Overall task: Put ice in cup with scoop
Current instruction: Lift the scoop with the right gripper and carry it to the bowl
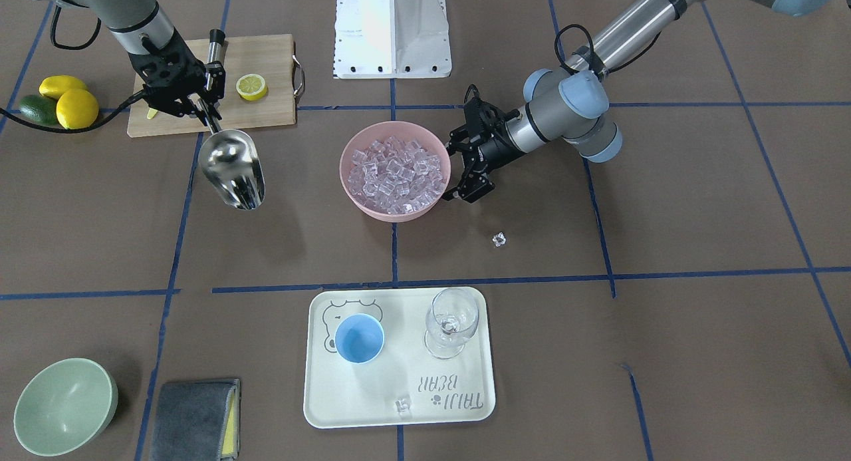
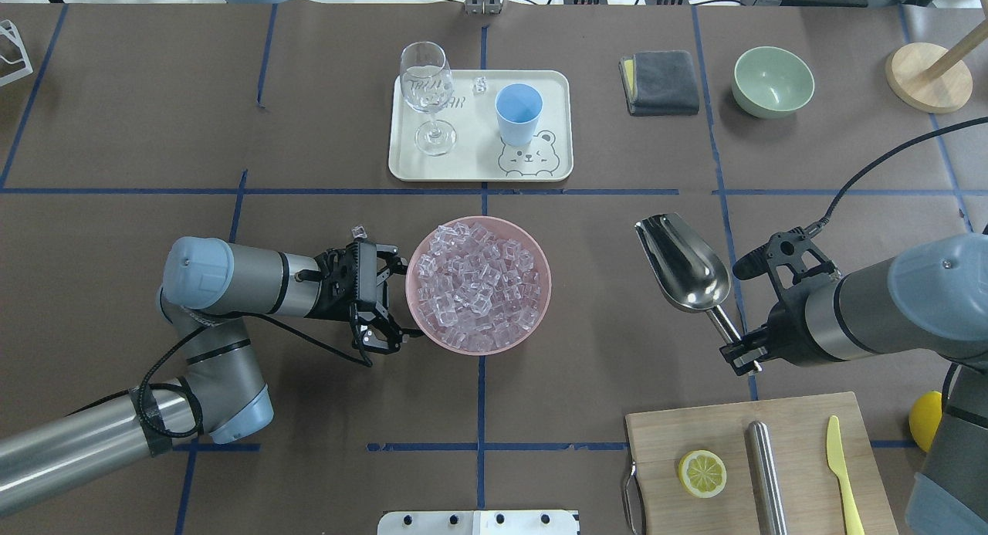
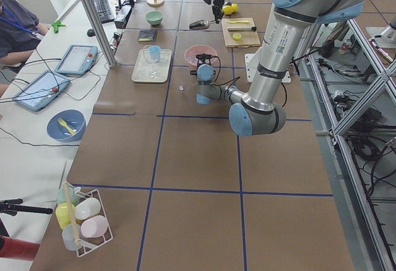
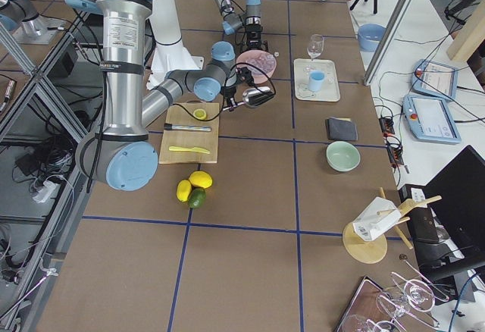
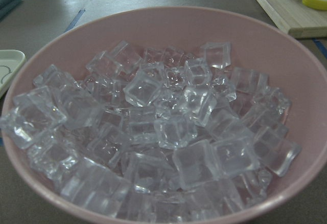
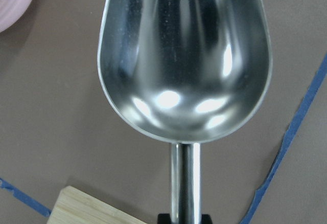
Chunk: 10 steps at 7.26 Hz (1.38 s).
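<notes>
scoop (image 2: 683,265): empty, handle clamped in right gripper (image 2: 741,351)
ice (image 2: 478,284): in bowl (image 2: 543,303), well to scoop's left
left gripper (image 2: 395,303): spread, beside bowl rim

The brown worktop (image 2: 154,118) is carrying a pink bowl (image 2: 543,313) just to the right of the left hand (image 2: 397,303), an ice cube (image 2: 359,231) lying beside that hand, a wooden board (image 2: 664,442) sitting behind the right hand (image 2: 741,353), and a tray (image 2: 556,118), cloth (image 2: 664,83) and green bowl (image 2: 774,83) resting well beyond both.
</notes>
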Available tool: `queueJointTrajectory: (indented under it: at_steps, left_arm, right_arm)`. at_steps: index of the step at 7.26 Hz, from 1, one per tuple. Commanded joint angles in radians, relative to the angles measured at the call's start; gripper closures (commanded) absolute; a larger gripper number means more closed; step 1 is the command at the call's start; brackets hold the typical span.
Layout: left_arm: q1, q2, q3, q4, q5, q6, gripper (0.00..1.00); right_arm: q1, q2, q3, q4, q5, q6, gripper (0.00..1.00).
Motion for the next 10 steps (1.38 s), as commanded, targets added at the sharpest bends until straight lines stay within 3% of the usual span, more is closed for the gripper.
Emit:
queueJointTrajectory:
  at_steps: [1, 2, 3, 4, 6, 8, 10]
  left_arm:
    - [0.0, 0.001, 0.002, 0.0, 0.0, 0.0, 0.01]
    - [0.0, 0.001, 0.002, 0.0, 0.0, 0.0, 0.01]
    - [0.0, -0.001, 0.002, 0.0, 0.0, 0.0, 0.01]
    - [0.0, 0.001, 0.002, -0.001, 0.0, 0.0, 0.01]
    - [0.0, 0.001, 0.002, -0.001, 0.002, 0.0, 0.01]
    - [0.0, 0.001, 0.003, 0.0, 0.0, 0.0, 0.01]
    - [0.0, 0.001, 0.005, 0.0, 0.0, 0.0, 0.01]
  right_arm:
    - [0.005, 0.0, 0.017, 0.0, 0.002, -0.151, 1.0]
    - [-0.009, 0.011, 0.02, -0.002, 0.002, -0.159, 1.0]
    - [-0.009, 0.044, 0.025, -0.073, 0.0, -0.208, 1.0]
    - [-0.006, 0.145, 0.041, -0.262, -0.004, -0.258, 1.0]
    - [-0.07, 0.36, 0.058, -0.612, -0.098, -0.28, 1.0]
    - [-0.101, 0.575, 0.054, -0.968, -0.118, -0.364, 1.0]
    - [-0.103, 0.688, -0.001, -1.113, -0.115, -0.456, 1.0]
